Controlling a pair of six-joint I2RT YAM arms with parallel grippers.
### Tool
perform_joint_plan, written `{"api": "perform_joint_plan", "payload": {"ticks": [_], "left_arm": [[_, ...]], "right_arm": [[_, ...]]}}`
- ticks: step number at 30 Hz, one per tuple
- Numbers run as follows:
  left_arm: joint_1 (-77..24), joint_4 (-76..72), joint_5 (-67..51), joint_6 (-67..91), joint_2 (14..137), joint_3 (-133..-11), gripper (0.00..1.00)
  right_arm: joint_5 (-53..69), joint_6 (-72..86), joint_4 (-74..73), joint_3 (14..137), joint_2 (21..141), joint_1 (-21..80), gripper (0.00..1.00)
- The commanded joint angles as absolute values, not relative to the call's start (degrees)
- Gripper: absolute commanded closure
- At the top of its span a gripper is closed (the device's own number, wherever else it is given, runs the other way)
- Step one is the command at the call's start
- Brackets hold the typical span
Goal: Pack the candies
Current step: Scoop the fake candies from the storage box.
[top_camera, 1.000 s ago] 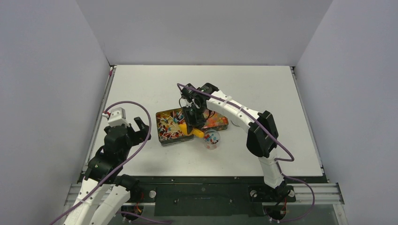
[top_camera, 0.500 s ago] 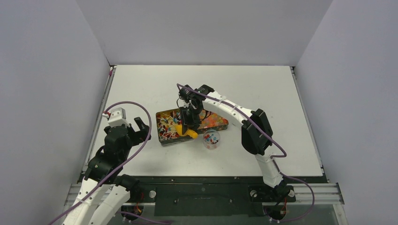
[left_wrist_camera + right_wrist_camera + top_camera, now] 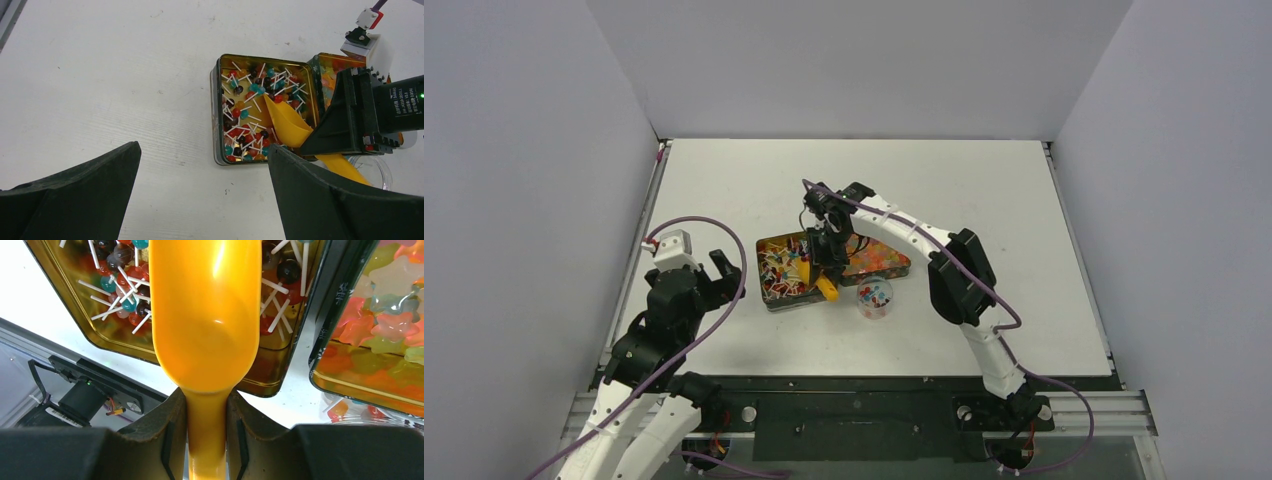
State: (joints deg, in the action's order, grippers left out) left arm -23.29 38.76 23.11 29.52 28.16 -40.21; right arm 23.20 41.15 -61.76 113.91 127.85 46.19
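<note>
The candies lie in an open two-part tin. Small round red, blue and dark lollipops [image 3: 245, 115] on white sticks fill the left half [image 3: 782, 272]. Orange, pink and green gummies [image 3: 395, 325] fill the right half [image 3: 879, 258]. My right gripper [image 3: 207, 407] is shut on the handle of the orange scoop [image 3: 207, 315]. The scoop's bowl looks empty and hangs tilted over the lollipops; it also shows in the top view [image 3: 827, 289] and the left wrist view [image 3: 287, 125]. My left gripper [image 3: 205, 165] is open and empty, left of the tin.
A small clear cup [image 3: 875, 297] with a few candies stands just right of the tin's near corner, also in the left wrist view [image 3: 377, 170]. The tin's rim [image 3: 219, 115] stands a little off the table. White walls enclose the table on three sides.
My right gripper has moved down and slightly left with the scoop, still over the lollipop half of the tin. The left arm has not moved.
</note>
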Motion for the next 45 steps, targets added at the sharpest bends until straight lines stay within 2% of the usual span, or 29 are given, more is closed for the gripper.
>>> {"api": "perform_joint_plan", "payload": {"ticks": [1,23,45], "left_arm": [[-23.6,37.4,24.6,29.9,28.0,-40.6,0.04],[-23.5,37.6,25.2,30.0,28.6,-40.6,0.04],[-22.6,37.2,24.1,30.0,30.2,-40.5,0.04]], "right_arm": [[20.9,43.2,-62.0,114.7,128.3,45.1,1.00],[9.1,46.3,-55.1,108.9,126.8,42.8,1.00],[-11.0,37.4,-46.9,101.9,122.3,48.7,1.00]]}}
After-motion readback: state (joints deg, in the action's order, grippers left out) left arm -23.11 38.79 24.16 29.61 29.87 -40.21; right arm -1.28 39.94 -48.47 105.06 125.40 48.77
